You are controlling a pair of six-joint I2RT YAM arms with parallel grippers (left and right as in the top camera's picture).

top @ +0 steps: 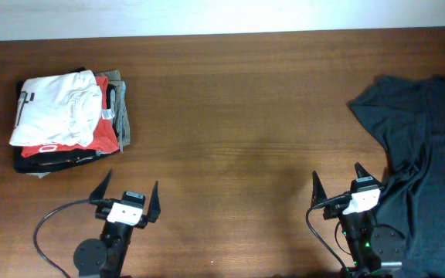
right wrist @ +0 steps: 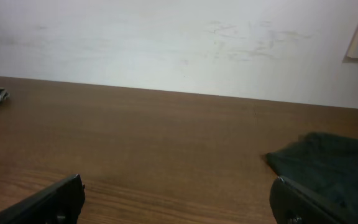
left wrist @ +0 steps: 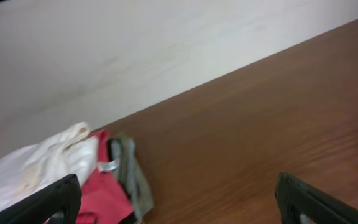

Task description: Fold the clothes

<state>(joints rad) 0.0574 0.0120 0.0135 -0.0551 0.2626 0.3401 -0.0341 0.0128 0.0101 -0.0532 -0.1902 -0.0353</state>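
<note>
The dark charcoal T-shirt lies crumpled at the right side of the table and runs off the right and front edges. Its plain side shows; no letters are visible. A corner of it shows in the right wrist view. My right gripper is open and empty, its right finger beside the shirt's left edge; it also shows in the right wrist view. My left gripper is open and empty near the front left, in front of the folded pile; it also shows in the left wrist view.
A pile of folded garments, white on top of red and grey, sits at the far left and shows in the left wrist view. The wooden table ends at a white wall behind.
</note>
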